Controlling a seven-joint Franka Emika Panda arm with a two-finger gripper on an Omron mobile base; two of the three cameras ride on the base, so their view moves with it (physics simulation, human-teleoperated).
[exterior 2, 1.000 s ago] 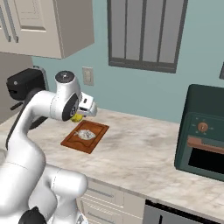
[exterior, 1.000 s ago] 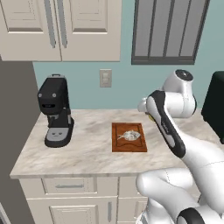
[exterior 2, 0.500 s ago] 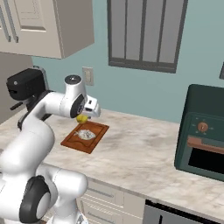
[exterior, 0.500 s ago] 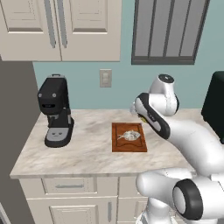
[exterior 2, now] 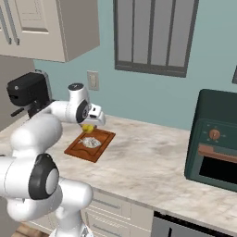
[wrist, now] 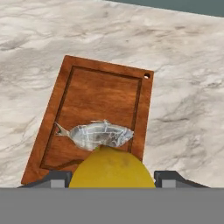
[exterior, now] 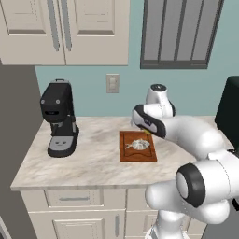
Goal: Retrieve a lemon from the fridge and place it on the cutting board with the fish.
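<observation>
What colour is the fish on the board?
Silvery grey. The fish shows best in the hand view, lying on the reddish-brown cutting board.

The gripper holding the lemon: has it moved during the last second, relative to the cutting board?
Yes. The gripper with the lemon swung leftward in the left base view, reaching over the cutting board's far edge.

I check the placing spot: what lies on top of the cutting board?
The fish lies on the cutting board, near one end; the rest is bare wood. The lemon, held in the gripper above, covers the board's edge by the fish.
</observation>
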